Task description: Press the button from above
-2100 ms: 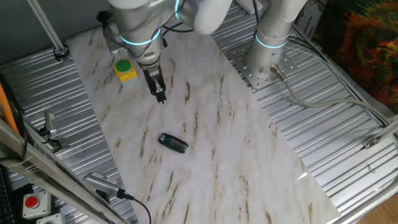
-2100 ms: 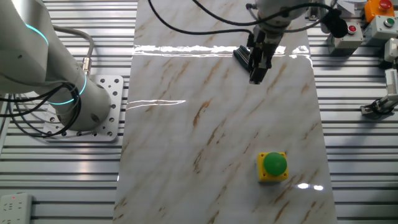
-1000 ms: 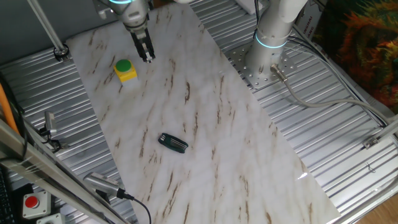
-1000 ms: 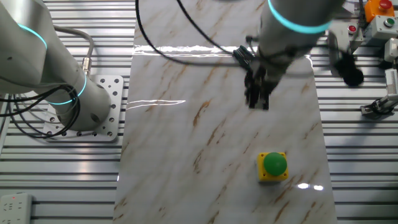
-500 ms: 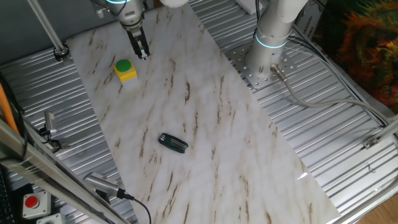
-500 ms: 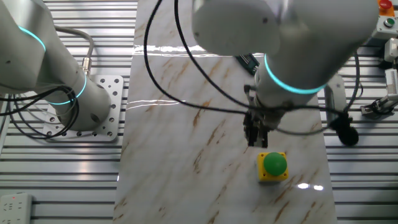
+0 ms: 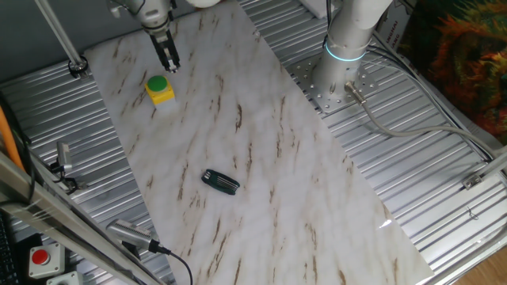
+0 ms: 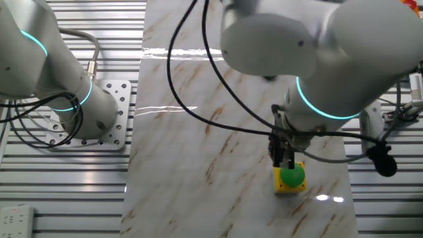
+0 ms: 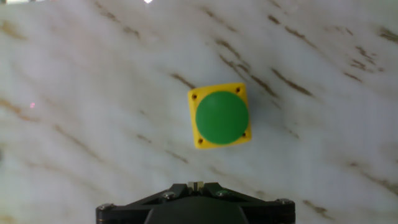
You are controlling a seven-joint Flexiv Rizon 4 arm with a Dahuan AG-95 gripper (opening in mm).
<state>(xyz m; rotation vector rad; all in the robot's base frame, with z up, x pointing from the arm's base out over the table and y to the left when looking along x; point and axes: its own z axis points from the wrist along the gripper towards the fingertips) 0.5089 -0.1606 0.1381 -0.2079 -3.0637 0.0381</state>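
The button is a round green cap [image 7: 158, 83] on a small yellow box [image 7: 163, 96], at the far left of the marble board. It also shows in the other fixed view [image 8: 294, 176] and just above the middle of the hand view [image 9: 222, 117]. My gripper [image 7: 169, 64] hangs above the board, just beyond the button and clear of it. In the other fixed view the fingertips [image 8: 285, 163] sit over the button's upper edge. In the hand view the gripper [image 9: 196, 185] points down with its fingertips together, holding nothing.
A black folding tool [image 7: 220, 181] lies mid-board. A red button on a grey box [image 7: 40, 258] sits at the lower left, off the board. The arm's base [image 7: 341, 71] stands on the right. Metal clamps [image 7: 63, 162] are on the slatted table at the left.
The gripper has travelled from near the middle of the board to the far left and now stands close over the green button. The button and the black tool have not moved.
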